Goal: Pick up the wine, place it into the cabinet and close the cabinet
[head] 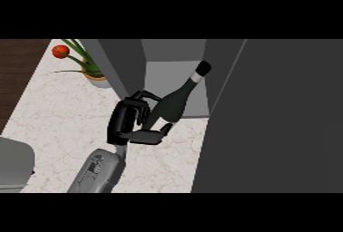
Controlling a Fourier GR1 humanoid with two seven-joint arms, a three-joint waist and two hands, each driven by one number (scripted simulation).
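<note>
**Wine bottle held at the mouth of the cabinet**

Nearest to the viewer, one grey forearm [100, 172] comes in from the lower edge of the head view and rises over the pale marble counter [53, 118]. By the rig line a hand at the right of the view would be the right one, but here only one arm shows, left of centre, so I take it for the left hand [130, 122]; this is a judgement and not a sure thing. Its fingers and thumb are curled round the lower body of the wine bottle [173, 102], so the hand grips the bottle. The other hand does not appear at all.

The bottle is tilted, its base at the hand and its dark-capped neck pointing up and to the right, into the open cabinet [174, 68]. The hold is low on the body, probably so that the neck goes in first and the hand stays outside the opening. The bottle seems to be over the front edge of the cabinet's grey floor; whether it already touches this floor, I cannot tell.

At the right, a large dark panel [281, 118] fills the view, most likely the open cabinet door, not yet closed. Farther, at the upper left, a potted plant [87, 63] with a red flower stands on the counter, well apart from the bottle.
</note>
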